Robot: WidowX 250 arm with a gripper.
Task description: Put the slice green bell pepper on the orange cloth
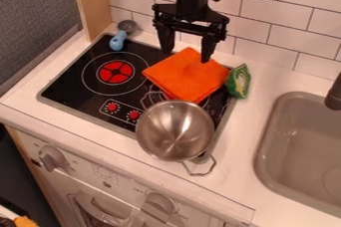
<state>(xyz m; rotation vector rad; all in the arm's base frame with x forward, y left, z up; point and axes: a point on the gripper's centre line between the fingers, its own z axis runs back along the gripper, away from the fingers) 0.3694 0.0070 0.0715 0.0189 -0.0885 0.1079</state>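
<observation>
My gripper hangs over the back edge of the orange cloth, its two fingers spread apart with nothing between them. The orange cloth lies folded on the right part of the black stovetop. To its right, the slice of green bell pepper stands on edge at the stove's right rim, close beside the cloth's right corner and not on it.
A metal pot with wire handles sits in front of the cloth, over the stove's front right. A blue-handled spoon lies at the stove's back left corner. The grey sink is on the right, with a dark faucet. Behind stands a tiled wall.
</observation>
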